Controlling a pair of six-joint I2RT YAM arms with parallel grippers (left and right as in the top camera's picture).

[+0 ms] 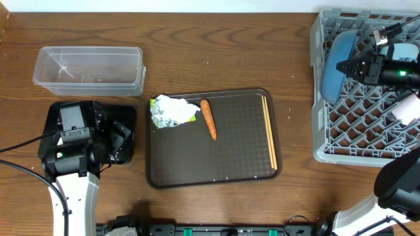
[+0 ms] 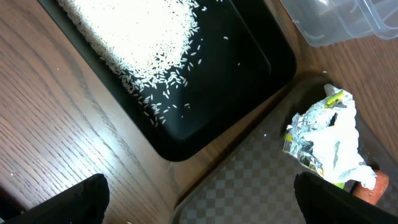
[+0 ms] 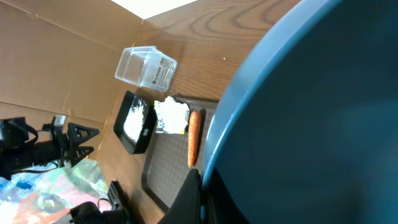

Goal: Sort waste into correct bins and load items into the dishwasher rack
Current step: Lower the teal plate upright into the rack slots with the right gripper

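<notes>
Overhead: my right gripper (image 1: 346, 65) is clamped on the dark-blue bowl (image 1: 333, 62), on edge in the rack (image 1: 354, 131). Wrapper (image 1: 172, 111), carrot (image 1: 209, 119), chopsticks (image 1: 269, 131) unsorted on the serving tray (image 1: 197, 164).
Left wrist: left gripper (image 2: 199, 199) spread wide, empty, above the black tray (image 2: 249, 68); rice (image 2: 137, 37) binned.
Right wrist: bowl rim pinched.

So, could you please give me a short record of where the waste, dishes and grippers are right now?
left gripper: open, above the black tray corner
right gripper: shut on the dark-blue bowl rim, within the rack
black tray: holds rice
serving tray: wrapper, carrot, chopsticks
clear tub: nothing seen inside
</notes>
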